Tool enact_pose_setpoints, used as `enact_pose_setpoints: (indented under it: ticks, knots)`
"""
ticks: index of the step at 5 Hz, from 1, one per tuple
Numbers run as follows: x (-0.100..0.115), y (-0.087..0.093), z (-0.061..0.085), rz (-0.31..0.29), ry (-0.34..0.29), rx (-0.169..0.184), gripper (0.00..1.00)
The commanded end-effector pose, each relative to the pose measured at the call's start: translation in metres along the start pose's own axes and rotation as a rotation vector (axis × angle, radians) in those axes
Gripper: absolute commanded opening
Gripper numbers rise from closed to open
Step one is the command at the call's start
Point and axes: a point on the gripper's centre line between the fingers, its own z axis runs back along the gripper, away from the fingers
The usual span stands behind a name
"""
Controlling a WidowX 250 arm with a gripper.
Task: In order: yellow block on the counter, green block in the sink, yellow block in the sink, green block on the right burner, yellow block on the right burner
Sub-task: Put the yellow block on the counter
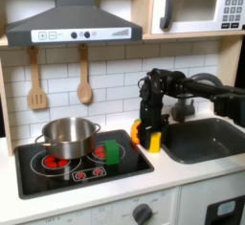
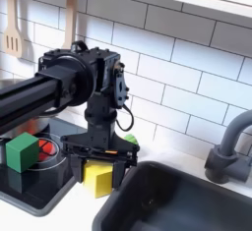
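The tool (image 2: 95,166) is down around the yellow block (image 2: 97,180) beside the sink (image 2: 177,201).

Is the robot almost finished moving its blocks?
Not nearly. The gripper is down around the yellow block, on the counter between the cooktop and the sink; whether it grips is unclear. So the first step looks done or nearly done. The green block sits on the right burner, untouched. The sink looks empty, so every sink and burner move remains.
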Motion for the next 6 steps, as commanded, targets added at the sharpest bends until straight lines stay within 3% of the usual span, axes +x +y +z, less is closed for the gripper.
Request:
enact_pose_setpoints:
  ticks: [1, 5, 6]
  knots:
    - [-0.010, 0.008, -0.004, -0.023, -0.012, 0.020, 0.00]
    - [-0.016, 0.013, 0.000, -0.028, -0.031, 0.023, 0.00]
    - [-0.013, 0.013, 0.007, 0.006, -0.058, 0.015, 1.00]
